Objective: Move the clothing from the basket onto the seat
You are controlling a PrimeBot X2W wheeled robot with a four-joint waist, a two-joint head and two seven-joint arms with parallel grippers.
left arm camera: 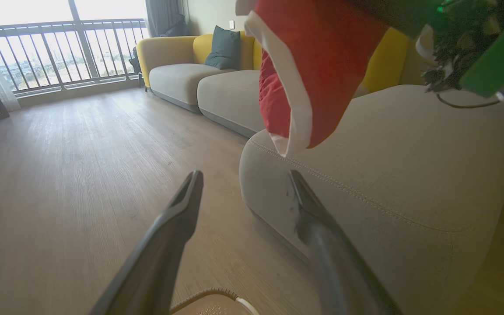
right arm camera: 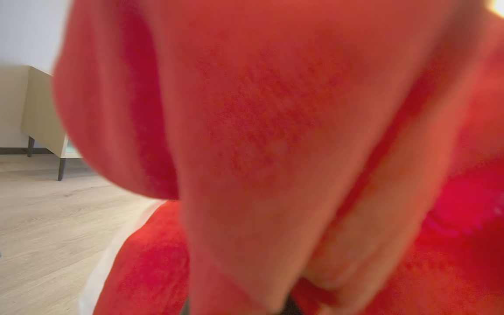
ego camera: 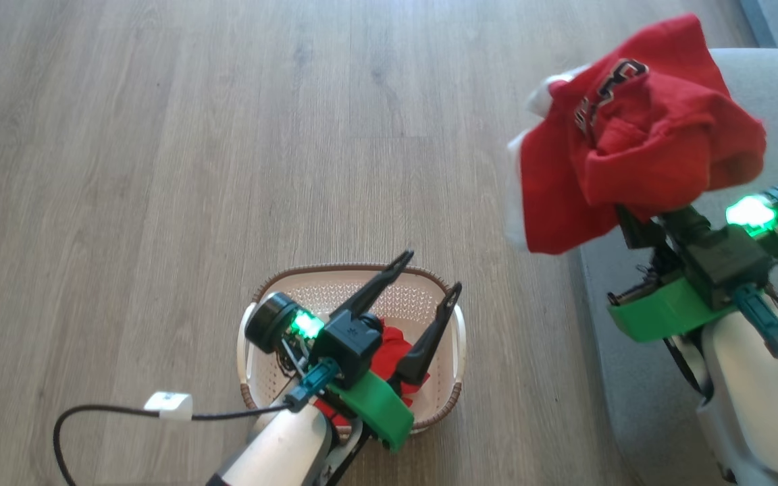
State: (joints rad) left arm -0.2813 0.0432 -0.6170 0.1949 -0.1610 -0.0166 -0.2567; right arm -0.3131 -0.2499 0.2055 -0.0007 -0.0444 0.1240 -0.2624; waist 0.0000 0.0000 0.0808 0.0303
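One red garment (ego camera: 394, 347) in the basket (ego camera: 315, 297), mostly behind the left hand (ego camera: 432, 271).

The red shirt in the right gripper bears black, white-edged lettering (ego camera: 608, 88), too crumpled to read.

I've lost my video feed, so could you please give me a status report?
Left pincer open over basket, one red garment inside. Right pincer shut on red shirt above seat edge. No obstruction seen.
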